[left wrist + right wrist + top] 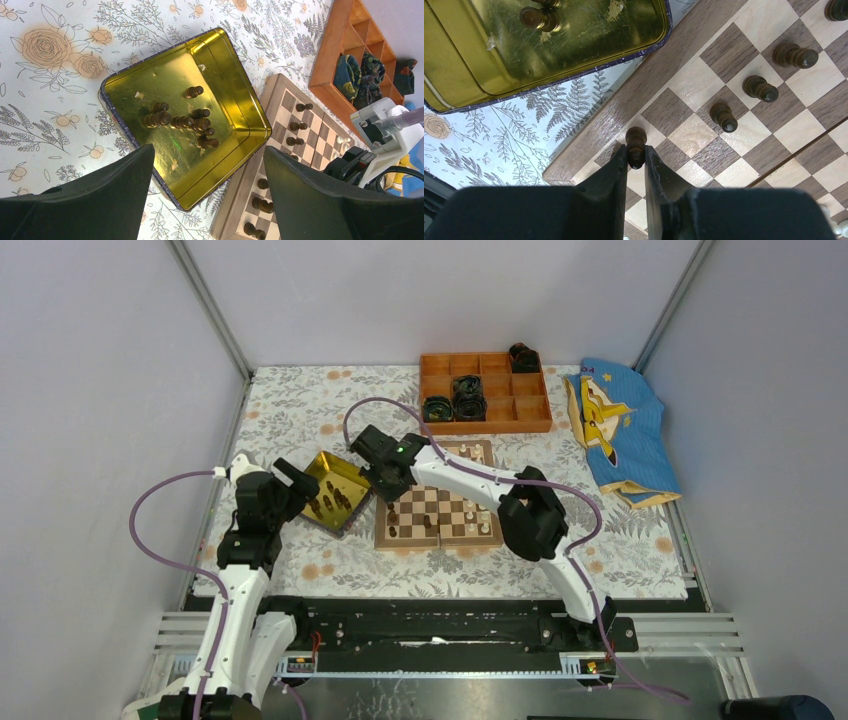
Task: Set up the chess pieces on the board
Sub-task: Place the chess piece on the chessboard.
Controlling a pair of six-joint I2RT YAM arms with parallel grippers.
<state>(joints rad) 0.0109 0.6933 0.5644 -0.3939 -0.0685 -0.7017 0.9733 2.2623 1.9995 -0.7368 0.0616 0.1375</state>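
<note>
The board [445,502] lies mid-table, with a few dark chess pieces [394,530] standing along its left side and pale ones [468,452] along its right side. My right gripper [636,156] is shut on a dark chess piece [635,142], which hangs over the board's [696,85] corner squares beside three standing dark pieces [724,117]. More dark pieces [182,121] lie in the gold tray [150,90]. The left gripper [207,152] hovers open above the tray's near corner with nothing between its fingers [100,200].
An orange compartmented box [500,415] holding black coiled rolls [467,397] stands at the back. A blue cloth [615,430] lies at the right. The gold tray [335,480] sits against the board's left edge. A floral sheet [300,410] covers the table.
</note>
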